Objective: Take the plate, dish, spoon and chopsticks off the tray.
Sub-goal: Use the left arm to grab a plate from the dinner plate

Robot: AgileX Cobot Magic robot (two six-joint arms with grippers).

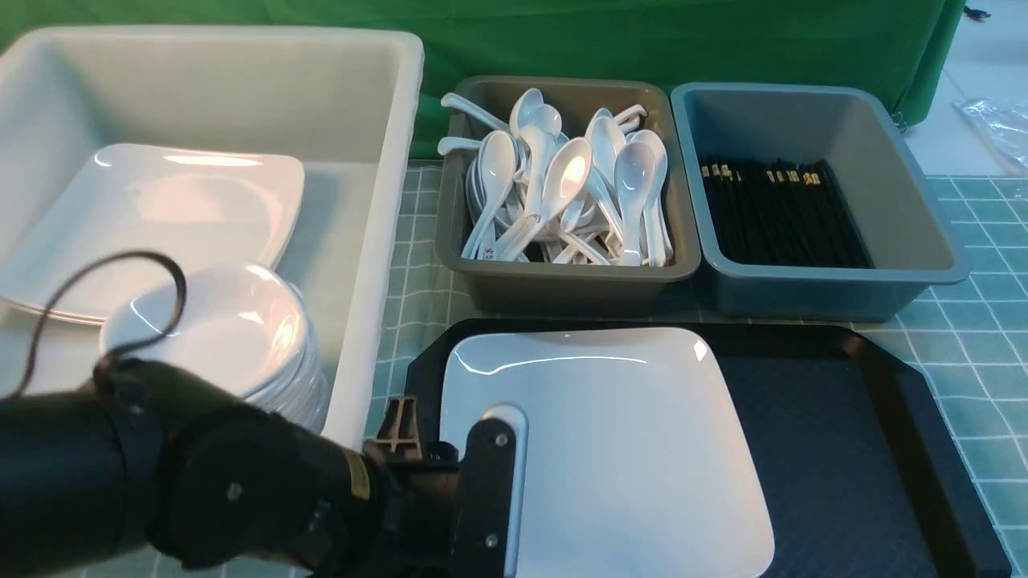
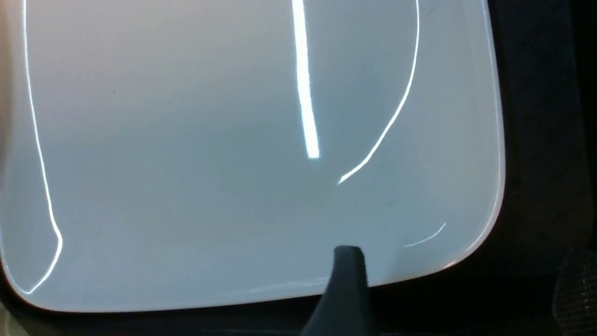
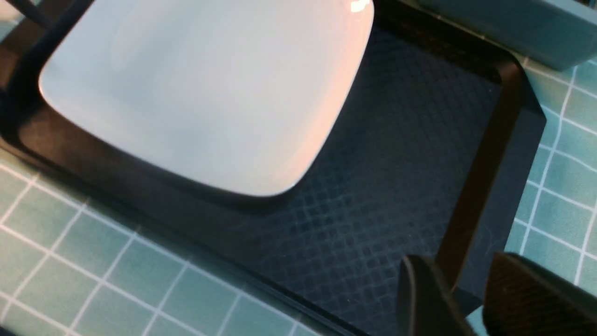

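The large white square plate (image 1: 610, 449) lies on the left half of the black tray (image 1: 835, 449), and nothing else is on the tray. My left gripper (image 1: 482, 449) is at the plate's left edge and stands open. In the left wrist view one finger (image 2: 347, 280) reaches over the plate (image 2: 233, 163) and the other finger (image 2: 576, 289) is off its rim, over the dark tray. My right gripper (image 3: 459, 266) hovers open over the tray's rim (image 3: 480, 177), holding nothing. I cannot single out the task's dish, spoon or chopsticks.
A big white tub (image 1: 385, 201) at the left holds large plates and a stack of small bowls (image 1: 241, 337). Behind the tray a grey-brown tub (image 1: 562, 281) holds several white spoons, and a grey-blue tub (image 1: 907, 209) holds black chopsticks. A green checked cloth (image 1: 980, 337) covers the table.
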